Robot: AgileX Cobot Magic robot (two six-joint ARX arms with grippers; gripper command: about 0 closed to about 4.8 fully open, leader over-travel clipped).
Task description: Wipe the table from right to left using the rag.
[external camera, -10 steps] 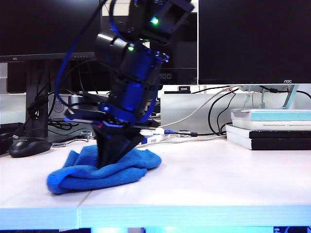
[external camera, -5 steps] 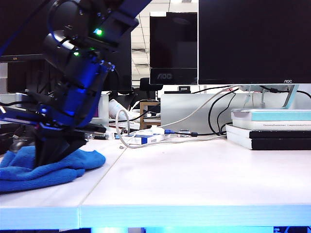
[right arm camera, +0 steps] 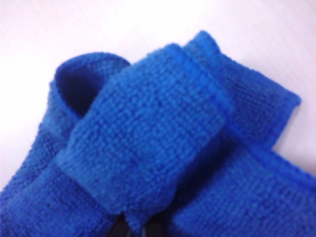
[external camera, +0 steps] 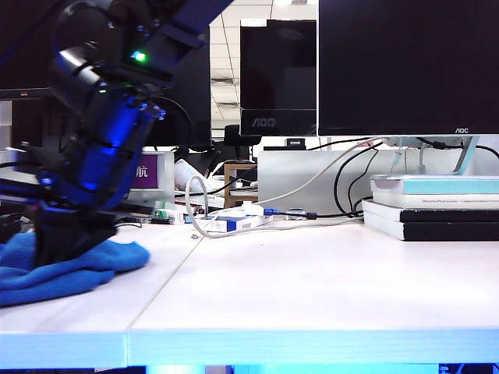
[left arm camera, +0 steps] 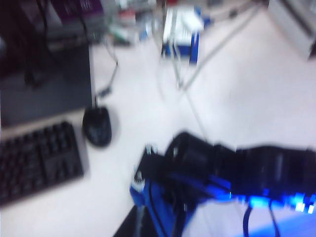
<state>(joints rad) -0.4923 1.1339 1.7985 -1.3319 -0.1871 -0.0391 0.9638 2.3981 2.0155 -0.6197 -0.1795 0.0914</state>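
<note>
At the far left of the exterior view, the right hand [external camera: 58, 248] presses down into the rag [external camera: 74, 269], which lies rumpled on the bench [external camera: 312, 288] and runs off the left edge of that picture. Its dark arm leans in from the upper left, a green light glowing on it. The right wrist view is almost filled with blue terry folds, and the black fingertips [right arm camera: 136, 231] sit close together at the cloth's edge, so this hand is closed on the rag [right arm camera: 158, 148].

From above, the blurred left wrist view looks down on that same arm and the blue cloth beneath it, with a black mouse [left arm camera: 97, 127] and a keyboard [left arm camera: 37, 160] lying on the bench nearby. The left hand itself shows only at the bottom edge of that view.

Behind the bare right part of the bench stand dark monitors [external camera: 405, 66], loose cables [external camera: 312, 199] and a stack of books [external camera: 433, 206].
</note>
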